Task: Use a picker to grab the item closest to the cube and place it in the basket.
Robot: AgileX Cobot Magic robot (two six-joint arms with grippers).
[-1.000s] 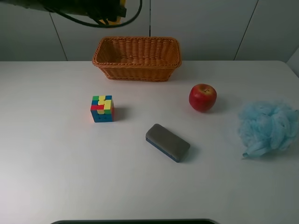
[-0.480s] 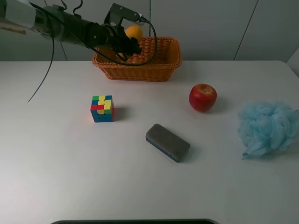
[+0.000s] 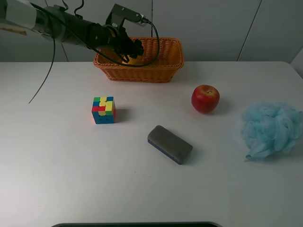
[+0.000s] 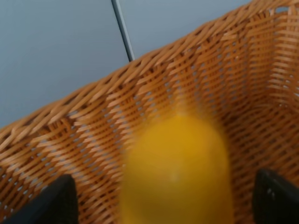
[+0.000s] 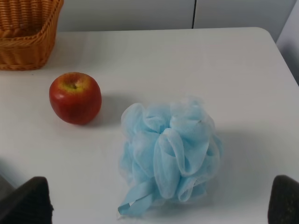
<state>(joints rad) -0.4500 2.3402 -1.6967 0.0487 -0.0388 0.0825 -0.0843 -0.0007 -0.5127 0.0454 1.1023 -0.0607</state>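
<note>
Your left hand (image 3: pixel 131 51) hangs over the basket (image 3: pixel 161 71) at the counter's far edge, fingers spread wide. The yellow fruit (image 4: pixel 177 172) shows blurred inside the basket, clear of both fingers. Your right hand (image 5: pixel 156 201) is spread wide too, holding nothing.

— How is the left arm (image 3: pixel 71 29) held?
— It is stretched from the far left toward the middle of the high view. The left gripper (image 3: pixel 131 49) is angled forward and down, its fingers (image 4: pixel 49 204) spread wide.
— And the right gripper (image 5: pixel 154 203)?
— Its fingers (image 5: pixel 25 199) are likewise set wide apart.
</note>
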